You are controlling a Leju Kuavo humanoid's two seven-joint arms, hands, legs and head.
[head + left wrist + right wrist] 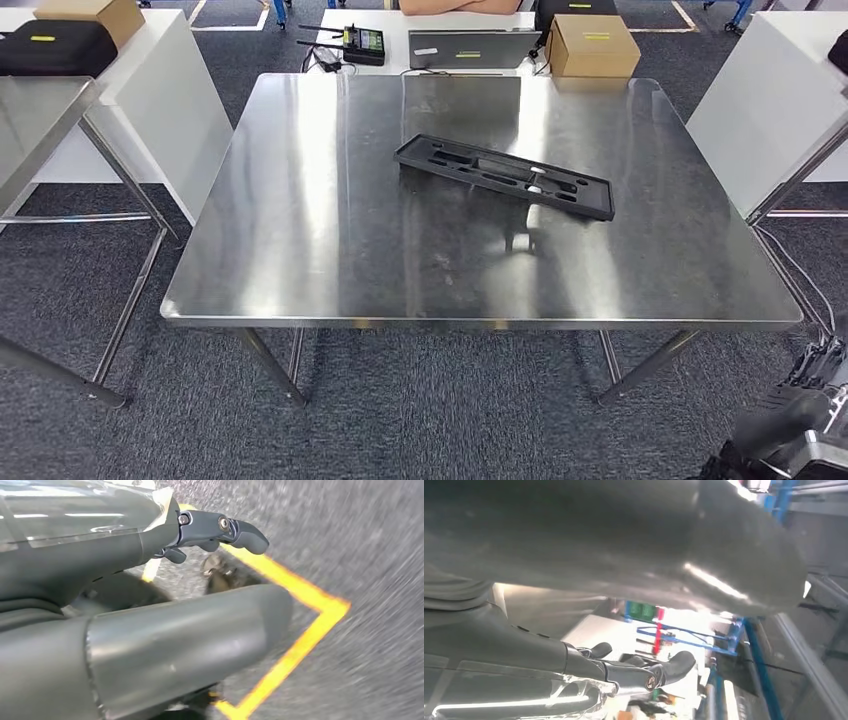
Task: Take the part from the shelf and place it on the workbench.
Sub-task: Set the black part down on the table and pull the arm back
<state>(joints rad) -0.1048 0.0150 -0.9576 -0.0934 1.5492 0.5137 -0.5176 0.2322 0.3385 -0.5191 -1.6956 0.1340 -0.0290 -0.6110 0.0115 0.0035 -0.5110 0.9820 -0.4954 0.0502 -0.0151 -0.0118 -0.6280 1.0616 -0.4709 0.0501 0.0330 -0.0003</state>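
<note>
The part (503,176), a long flat black moulded piece with several recesses, lies at an angle on the steel workbench (300,250), a little right of its middle and towards the back. No hand touches it. My right arm (800,440) hangs low at the bottom right corner, off the bench's front right corner. In the left wrist view my left hand (90,565) hangs over grey carpet with yellow tape, its fingers (235,530) and thumb apart with nothing between them. My right hand (514,645) likewise holds nothing, its fingers (674,665) spread from the thumb.
A second steel table (40,120) stands at the left, with white tables behind it and at the right. Beyond the bench are a cardboard box (592,45), a laptop (470,48) and a handset (360,42). A person's arms (460,6) rest at the far edge.
</note>
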